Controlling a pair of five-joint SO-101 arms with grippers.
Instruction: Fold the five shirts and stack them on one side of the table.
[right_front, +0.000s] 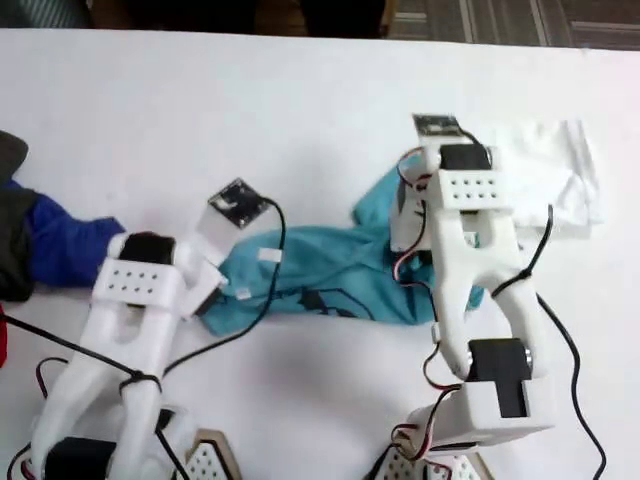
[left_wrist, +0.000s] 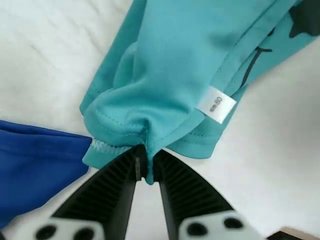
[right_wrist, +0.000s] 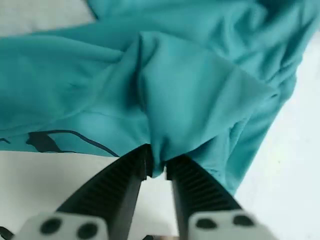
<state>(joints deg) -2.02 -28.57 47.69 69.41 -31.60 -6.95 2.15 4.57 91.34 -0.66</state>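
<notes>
Black ribbed fingers (left_wrist: 115, 185) of the left hand (left_wrist: 146, 165) are pressed together on a puckered hem corner of the teal shirt (left_wrist: 175, 65), with the cloth pinched in the narrow slit between them. A white label (left_wrist: 216, 104) hangs from a seam of that shirt close to the pinch. Just beside the same corner lies the blue shirt (left_wrist: 35, 160), its edge touching the teal hem.

Across from it, the right hand (right_wrist: 157, 167) is likewise clamped on the teal shirt (right_wrist: 175, 85), gripping a gathered fold from which creases fan outward. A dark printed line runs along the cloth to one side of that grip.

From the high view, the teal shirt (right_front: 320, 275) is spread in a rumpled band on the white tabletop (right_front: 200, 110) between the 2 arms. The left hand (right_front: 210, 282) holds its end toward the table's left side, and the right hand (right_front: 405, 235) holds its other end near the middle. The blue shirt (right_front: 65, 245) is bunched at the left edge, against a dark cloth (right_front: 10, 230) there. 1 white shirt (right_front: 560, 175) lies flat at the far right of the tabletop, just beyond the right arm.
</notes>
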